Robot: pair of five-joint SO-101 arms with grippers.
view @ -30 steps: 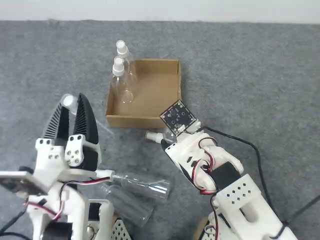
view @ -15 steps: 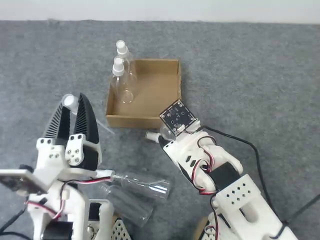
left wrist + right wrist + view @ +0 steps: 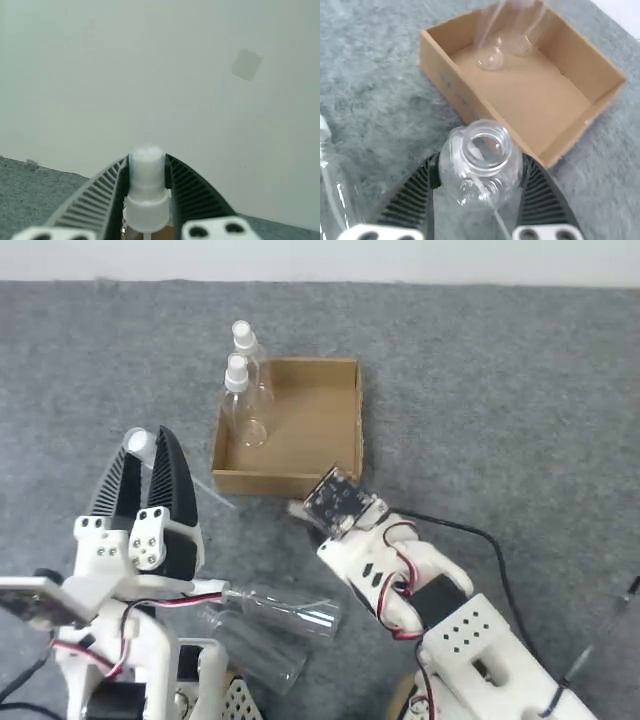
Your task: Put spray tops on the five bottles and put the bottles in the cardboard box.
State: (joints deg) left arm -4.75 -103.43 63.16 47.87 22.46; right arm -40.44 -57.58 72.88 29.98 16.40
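Found left gripper (image 3: pixel 146 159) clamped on a white spray top (image 3: pixel 146 200), camera facing the pale wall (image 3: pixel 160 75). Saw the same top in the high view, pinched between the black fingers (image 3: pixel 168 475), left of the cardboard box (image 3: pixel 288 482) and apart from it. Found right gripper (image 3: pixel 481 167) closed around an uncapped bottle (image 3: pixel 481 150), mouth open, held just beside the box's near wall, over the grey carpet (image 3: pixel 500 390). Counted two capped bottles standing in the box's far left corner: front one (image 3: pixel 247 410), back one (image 3: pixel 245 345). Spotted two more bottles lying on the carpet between the arm bases: upper one (image 3: pixel 295 612), lower one (image 3: pixel 258 655). Could not tell whether either had a top.
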